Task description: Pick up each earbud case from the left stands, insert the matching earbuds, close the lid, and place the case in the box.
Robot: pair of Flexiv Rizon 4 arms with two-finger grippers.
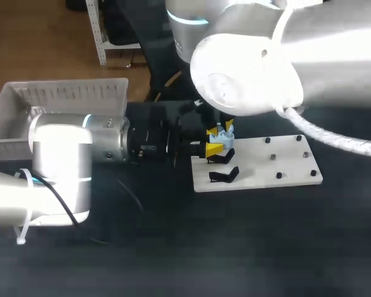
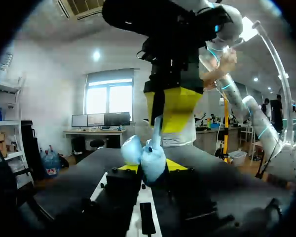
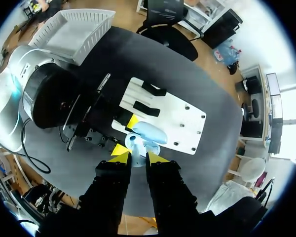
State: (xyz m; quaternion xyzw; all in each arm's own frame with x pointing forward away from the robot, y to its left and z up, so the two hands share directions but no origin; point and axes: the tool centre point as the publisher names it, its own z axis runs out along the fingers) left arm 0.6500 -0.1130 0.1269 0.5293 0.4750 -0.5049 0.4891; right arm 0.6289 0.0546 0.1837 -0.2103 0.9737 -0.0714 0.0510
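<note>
My left gripper [image 1: 213,150] is shut on a light-blue earbud case [image 1: 223,132] with its lid open, held just above the left end of the white board [image 1: 278,162]. In the left wrist view the case [image 2: 147,157] sits between that gripper's [image 2: 148,169] yellow tips. My right gripper [image 1: 221,127] comes down from above, directly over the case. It [image 2: 170,111] pinches a thin pale earbud [image 2: 157,132] whose lower end reaches the case's opening. From the right wrist, the case [image 3: 149,133] lies just ahead of the right gripper [image 3: 138,158], and the earbud is mostly hidden.
A white slatted box [image 1: 62,99] stands at the back left, behind my left arm. Two empty black stands [image 1: 224,175] sit on the board's left part, below the case. Several small dark pegs [image 1: 272,157] dot its right part. The tabletop is dark.
</note>
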